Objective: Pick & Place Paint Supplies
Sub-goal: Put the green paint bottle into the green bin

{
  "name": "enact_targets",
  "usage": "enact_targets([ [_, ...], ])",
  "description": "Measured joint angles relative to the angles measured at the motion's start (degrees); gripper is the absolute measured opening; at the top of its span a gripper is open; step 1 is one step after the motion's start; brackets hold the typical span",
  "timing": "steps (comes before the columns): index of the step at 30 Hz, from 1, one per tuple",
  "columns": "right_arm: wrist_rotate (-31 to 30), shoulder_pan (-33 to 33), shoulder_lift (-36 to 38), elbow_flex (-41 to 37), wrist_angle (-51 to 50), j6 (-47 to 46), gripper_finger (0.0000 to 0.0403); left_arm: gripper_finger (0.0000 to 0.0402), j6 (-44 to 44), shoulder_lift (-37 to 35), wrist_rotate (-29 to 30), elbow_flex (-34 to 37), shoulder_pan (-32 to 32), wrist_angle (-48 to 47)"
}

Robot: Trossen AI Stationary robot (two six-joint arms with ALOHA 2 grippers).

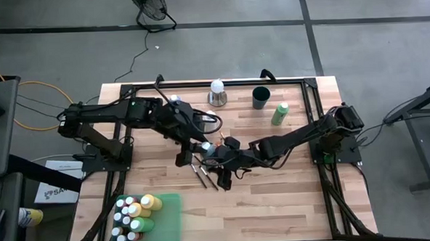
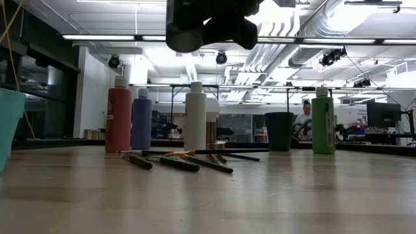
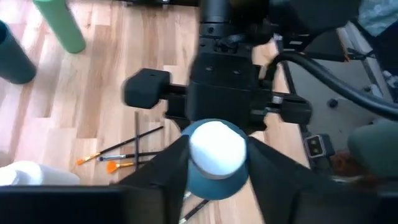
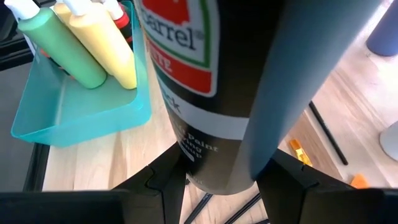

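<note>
The teal tray (image 1: 172, 224) at the near edge holds paint bottles (image 1: 135, 215); at mid-table the left gripper (image 3: 214, 158) is open around the cap of the black bottle (image 3: 214, 177) that the right gripper (image 4: 214, 180) clamps, brushes (image 1: 203, 173) lying beneath

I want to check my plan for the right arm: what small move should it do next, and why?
Probably hold the black bottle still while the left gripper closes on it, then open to hand it over. The right gripper is closed on it above the brushes. The left gripper is at the same bottle, above mid-table.
</note>
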State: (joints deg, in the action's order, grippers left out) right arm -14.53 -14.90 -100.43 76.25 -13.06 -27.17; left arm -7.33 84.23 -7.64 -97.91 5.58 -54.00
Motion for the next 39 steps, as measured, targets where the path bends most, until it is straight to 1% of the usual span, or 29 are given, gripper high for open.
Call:
enact_targets([
  [2,-0.1,0.0,0.0,0.0,0.1,0.0,0.0156,0.0194,0.0,0.1,0.2,0.0,0.1,-0.2],
  [4,-0.5,0.1,0.1,0.0,0.1,0.0,0.0156,0.0221,0.0,0.4,0.4,0.0,0.1,-0.2],
  [7,-0.5,0.1,0.1,0.0,0.2,0.0,0.0156,0.0233,0.0,0.5,0.5,0.1,0.1,-0.2],
  [9,-0.5,0.1,0.1,0.0,0.3,0.0,0.0156,0.0227,0.0,0.5,0.7,0.1,0.1,0.1],
  [11,-0.4,0.1,0.1,0.0,0.3,-0.1,0.0156,0.0212,0.0,0.5,1.1,0.1,0.1,0.5],
  [15,-0.3,0.1,0.1,0.0,0.4,0.0,0.0156,0.0165,-0.1,0.5,2.8,0.1,0.1,1.1],
  [19,-0.3,0.1,0.1,0.0,0.4,0.0,0.0156,0.0116,0.0,0.5,2.7,0.1,0.1,1.1],
  [24,-0.1,0.1,0.1,0.0,0.4,0.0,0.0156,0.0115,0.0,0.5,2.3,0.1,0.0,0.1],
  [28,-0.1,0.0,0.1,0.0,0.4,0.0,0.0156,0.0125,0.0,0.5,2.2,0.1,0.0,-0.1],
  [33,-0.1,0.0,0.1,0.0,0.3,0.0,0.0157,0.0115,0.2,0.5,2.2,0.1,0.0,-0.2],
  [39,-0.3,0.0,0.0,0.0,0.3,0.3,0.0176,0.0115,1.1,0.4,2.2,0.0,0.0,-0.4],
])
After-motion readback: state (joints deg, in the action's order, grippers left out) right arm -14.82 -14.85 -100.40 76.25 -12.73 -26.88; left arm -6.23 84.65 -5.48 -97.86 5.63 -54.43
